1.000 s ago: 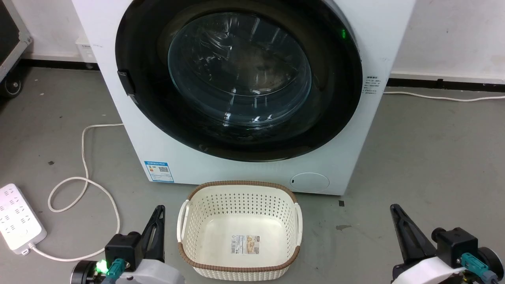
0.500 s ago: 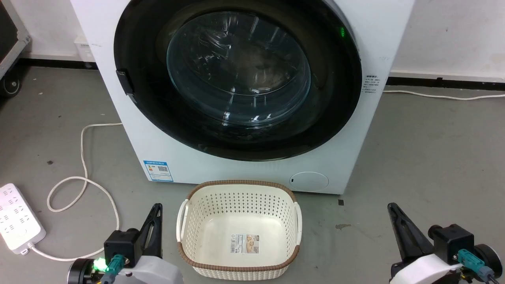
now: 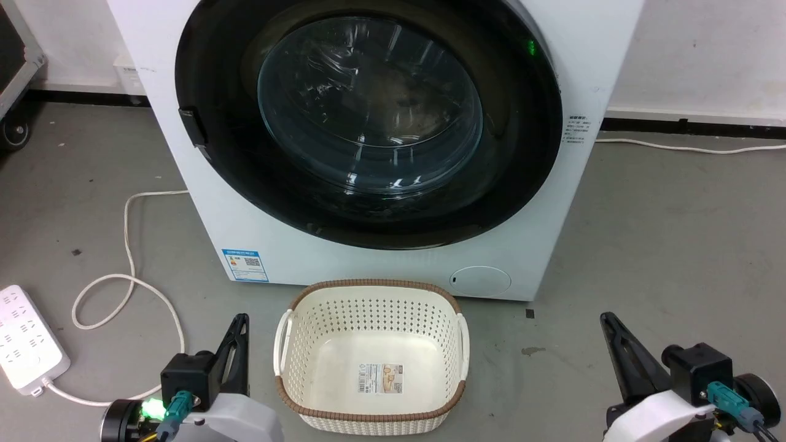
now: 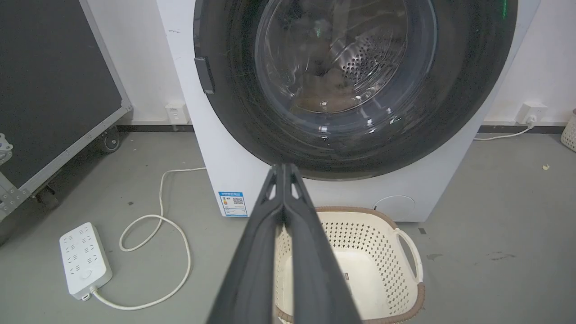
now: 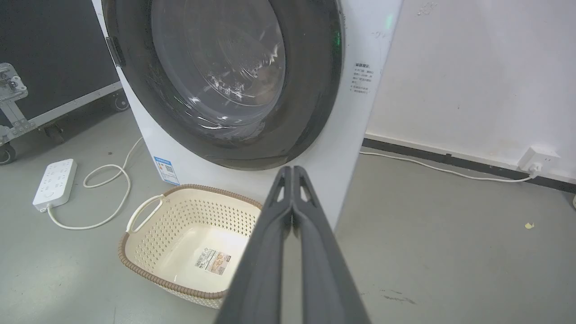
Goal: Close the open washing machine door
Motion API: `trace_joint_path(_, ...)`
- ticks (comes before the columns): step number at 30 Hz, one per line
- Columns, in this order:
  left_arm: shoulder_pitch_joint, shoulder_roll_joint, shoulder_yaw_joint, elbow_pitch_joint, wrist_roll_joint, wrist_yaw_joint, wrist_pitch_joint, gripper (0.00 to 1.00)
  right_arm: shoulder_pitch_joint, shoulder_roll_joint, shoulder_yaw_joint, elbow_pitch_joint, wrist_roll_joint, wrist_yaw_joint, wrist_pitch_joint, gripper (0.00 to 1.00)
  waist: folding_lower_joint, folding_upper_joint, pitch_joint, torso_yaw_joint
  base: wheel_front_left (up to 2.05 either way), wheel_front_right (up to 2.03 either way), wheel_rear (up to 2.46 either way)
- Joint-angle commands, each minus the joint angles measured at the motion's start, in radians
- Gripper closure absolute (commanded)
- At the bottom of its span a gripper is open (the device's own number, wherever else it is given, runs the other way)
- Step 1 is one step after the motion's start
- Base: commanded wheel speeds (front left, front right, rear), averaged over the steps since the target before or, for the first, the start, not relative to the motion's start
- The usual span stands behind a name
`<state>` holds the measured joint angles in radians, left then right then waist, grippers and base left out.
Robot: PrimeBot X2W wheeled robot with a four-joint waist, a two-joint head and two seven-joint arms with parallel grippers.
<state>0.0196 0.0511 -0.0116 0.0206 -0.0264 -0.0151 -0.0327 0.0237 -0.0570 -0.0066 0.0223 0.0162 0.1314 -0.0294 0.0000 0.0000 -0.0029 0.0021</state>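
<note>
Washing machine (image 3: 381,270): white front-loader standing on the grey floor (image 3: 663,245), facing the robot.
Washing machine door (image 3: 368,116): black rim and glass bowl lying flat against the machine's front, with no gap in the head view or either wrist view; the dark catch (image 3: 191,126) sits on its left edge.
Basket (image 3: 371,290): cream, empty, on the floor just in front of the machine, between the two hands.
Left hand (image 3: 241,324): low, beside the basket and well apart from the door; fingers pressed together, nothing held.
Right hand (image 3: 608,320): low on the other side, also far from the door; fingers together, nothing held.
Power strip (image 3: 24,344): on the floor at the far left, its cable looping toward the machine.
Step in hand: judged to be the end of the task; the door looks closed and both arms are clear.
Next move: probably none, though the pictures cannot confirm that the catch has engaged. If it has not, a firm push on the rim near the catch would be needed.
</note>
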Motion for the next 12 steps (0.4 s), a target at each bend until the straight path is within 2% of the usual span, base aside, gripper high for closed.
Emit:
trace_joint_path(1, -0.015, -0.001, 0.005, -0.006, 0.011, 0.006, 0.007, 1.0, -0.017, 0.006, 0.002, -0.009, -0.006, -0.001, 0.004, 1.0, 0.0, 0.0, 0.0, 0.0, 0.0, 0.0, 0.0)
trace_joint_path(12, -0.019, -0.001, 0.011, -0.019, 0.024, 0.014, 0.029, 1.0, -0.023, 0.007, 0.006, -0.021, -0.015, -0.001, 0.026, 1.0, 0.0, 0.0, 0.003, -0.002, 0.0, 0.0, 0.0)
